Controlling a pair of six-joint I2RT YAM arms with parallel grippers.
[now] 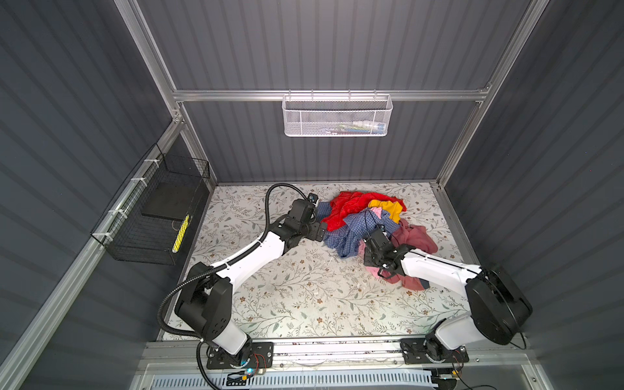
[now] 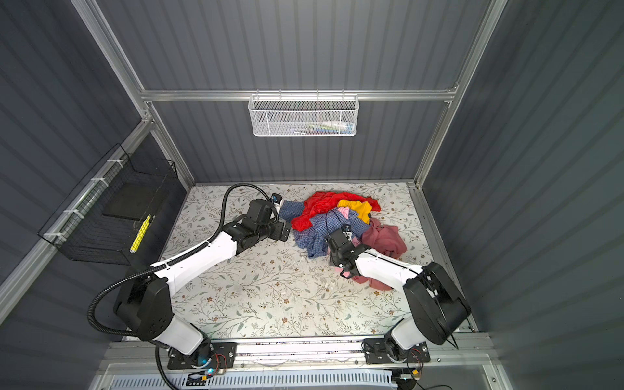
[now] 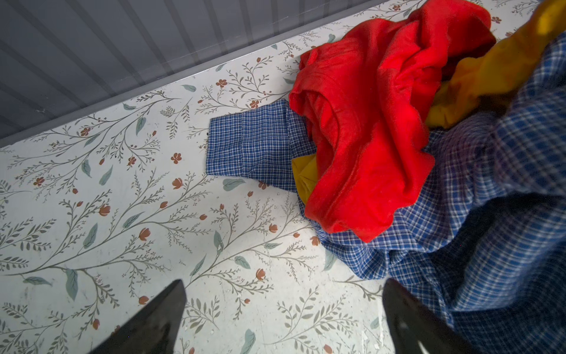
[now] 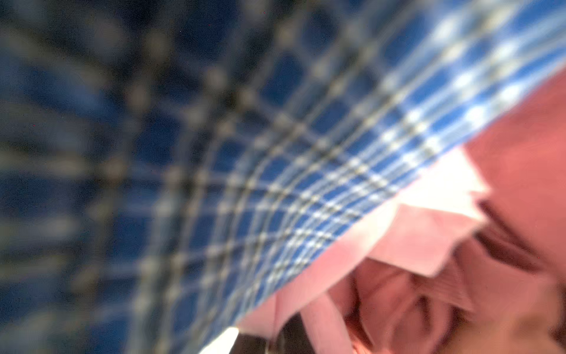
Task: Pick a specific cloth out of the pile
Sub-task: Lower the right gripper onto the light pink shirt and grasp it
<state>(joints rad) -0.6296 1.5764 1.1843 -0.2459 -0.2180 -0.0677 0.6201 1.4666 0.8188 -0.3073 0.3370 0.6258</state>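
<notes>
1. Right gripper [image 1: 368, 256], shut tight at the pile's [image 1: 351, 207] near edge; contents of the grip impossible to tell.
2. Left gripper [image 3: 284, 294], jaws wide, empty, beside the blue checked shirt [image 1: 344, 236].
3. Light pink cloth [image 4: 425, 242], mostly buried under that shirt, beside the dusty-rose garment [image 1: 415, 238].
4. Soft, light, limp, likely to drag neighbours; best pinched at an exposed fold.

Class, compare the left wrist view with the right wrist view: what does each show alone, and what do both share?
Left wrist only: bright red garment, mustard-yellow garment, grey ribbed wall, open left pincer. Right wrist only: light bubblegum-pink soft cloth, dusty-rose garment. Both: blue small-checked shirt, blurred close-up in the right wrist view.
</notes>
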